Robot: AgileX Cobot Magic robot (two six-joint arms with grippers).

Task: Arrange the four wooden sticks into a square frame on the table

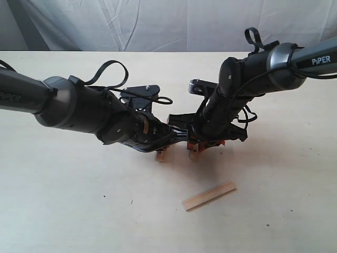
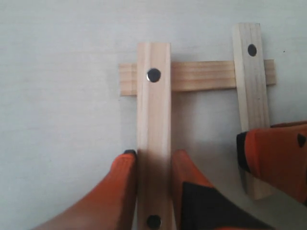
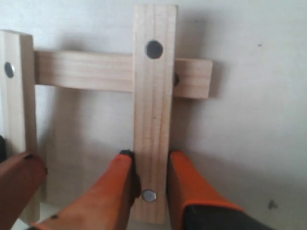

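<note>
1. The left end effector [image 2: 153,160] is clenching its orange fingers [image 2: 120,191] on the long edges of a flat, pale-grained wooden stick [image 2: 153,120] that has round dark spots near both ends.
2. The right end effector [image 3: 149,160] is gripping a parallel stick [image 3: 153,110] in the same way.
3. Both held strips are crossing over a crosswise stick [image 2: 201,75] near its ends.
4. The fourth stick [image 1: 209,196] is lying loose on the smooth cream tabletop [image 1: 63,211], apart from the others.
</note>
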